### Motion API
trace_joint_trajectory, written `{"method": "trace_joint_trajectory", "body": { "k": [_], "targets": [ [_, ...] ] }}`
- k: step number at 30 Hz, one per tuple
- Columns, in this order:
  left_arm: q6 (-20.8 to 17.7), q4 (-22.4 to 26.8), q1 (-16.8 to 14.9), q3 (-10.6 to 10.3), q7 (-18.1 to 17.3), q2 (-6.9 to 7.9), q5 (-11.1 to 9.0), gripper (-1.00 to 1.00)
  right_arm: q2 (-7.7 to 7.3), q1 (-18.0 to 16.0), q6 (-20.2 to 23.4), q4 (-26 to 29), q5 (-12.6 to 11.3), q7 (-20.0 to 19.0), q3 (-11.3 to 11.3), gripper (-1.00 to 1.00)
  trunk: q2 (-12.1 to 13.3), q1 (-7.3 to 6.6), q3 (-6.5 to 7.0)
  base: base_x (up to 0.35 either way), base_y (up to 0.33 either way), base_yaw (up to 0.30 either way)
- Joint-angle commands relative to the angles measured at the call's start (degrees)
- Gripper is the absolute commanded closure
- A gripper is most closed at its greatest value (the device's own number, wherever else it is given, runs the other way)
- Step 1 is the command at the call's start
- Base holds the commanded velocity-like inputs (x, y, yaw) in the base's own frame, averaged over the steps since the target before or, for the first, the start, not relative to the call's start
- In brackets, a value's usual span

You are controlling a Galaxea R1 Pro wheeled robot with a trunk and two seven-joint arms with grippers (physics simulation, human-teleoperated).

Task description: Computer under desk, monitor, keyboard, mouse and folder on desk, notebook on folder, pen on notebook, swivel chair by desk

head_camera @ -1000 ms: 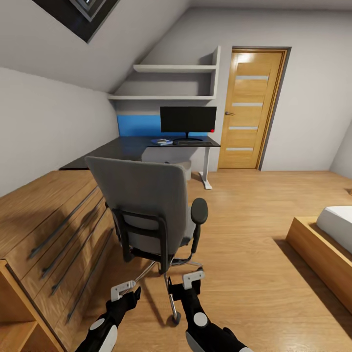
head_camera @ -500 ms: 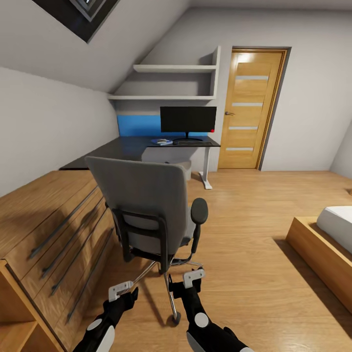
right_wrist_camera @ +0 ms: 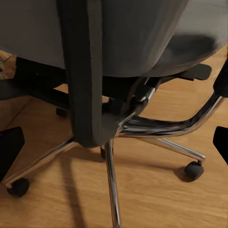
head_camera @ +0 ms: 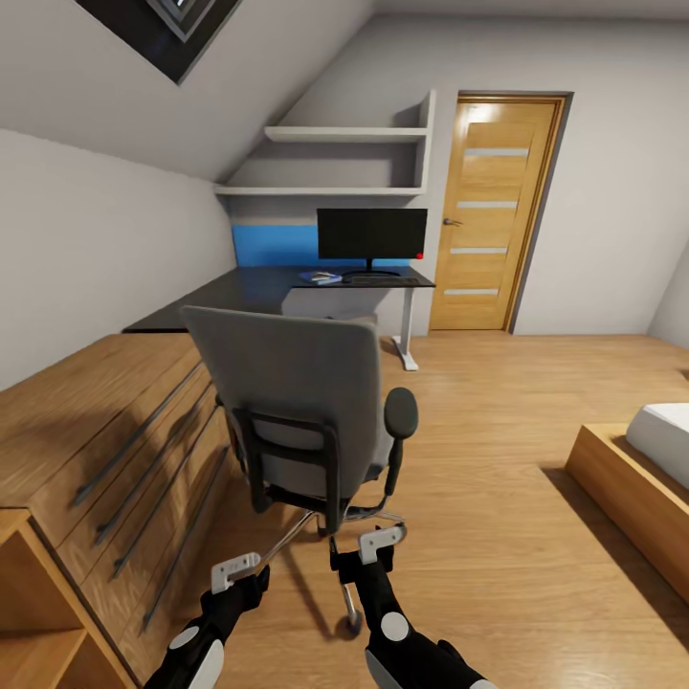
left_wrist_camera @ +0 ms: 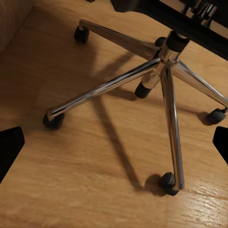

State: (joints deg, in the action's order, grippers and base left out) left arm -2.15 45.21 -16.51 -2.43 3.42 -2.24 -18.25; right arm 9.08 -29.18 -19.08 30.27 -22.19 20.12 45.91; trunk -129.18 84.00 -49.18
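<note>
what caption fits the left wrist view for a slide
Left wrist camera looking down at the swivel chair's silver five-star base and black casters on the light wood floor.

swivel chair (head_camera: 292, 383): matt grey cloth back; black padded armrest
chair base (left_wrist_camera: 164, 71): polished chrome spokes, glossy; black plastic castors
floor (head_camera: 498, 478): light wood planks, smooth, slight sheen
cabinet (head_camera: 86, 450): light grained wood, dark metal bar handles
desk (head_camera: 249, 284): smooth black top
door (head_camera: 493, 211): oak-look wood
</note>
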Motion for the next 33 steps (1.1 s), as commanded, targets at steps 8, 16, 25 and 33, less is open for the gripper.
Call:
{"method": "trace_joint_trajectory", "body": {
  "k": [8,16,25,33],
  "targets": [
    [-0.2,0.0,0.0,-0.3,0.4,0.04,-0.6,-1.00,-0.03,-0.1,-0.3,-0.1,-0.6,0.4,0.4,-1.00,0.0,-0.01,-0.06,0.000,0.053,0.000],
    [-0.2,-0.6,0.0,-0.3,0.3,0.04,-0.5,-1.00,-0.03,-0.1,-0.4,-0.1,-0.7,0.4,0.4,-1.00,0.0,-0.01,-0.06,0.004,0.009,0.000],
    [-0.2,-0.8,0.0,-0.3,0.1,0.04,-0.5,-1.00,-0.03,-0.1,-0.4,-0.1,-0.8,0.4,0.3,-1.00,0.0,-0.01,-0.06,0.165,0.001,0.000],
    [-0.2,-0.8,0.0,-0.3,0.1,0.04,-0.5,-1.00,-0.03,-0.1,-0.3,-0.1,-0.8,0.4,0.2,-1.00,0.0,-0.01,-0.06,0.143,0.000,0.000]
  ]
}}
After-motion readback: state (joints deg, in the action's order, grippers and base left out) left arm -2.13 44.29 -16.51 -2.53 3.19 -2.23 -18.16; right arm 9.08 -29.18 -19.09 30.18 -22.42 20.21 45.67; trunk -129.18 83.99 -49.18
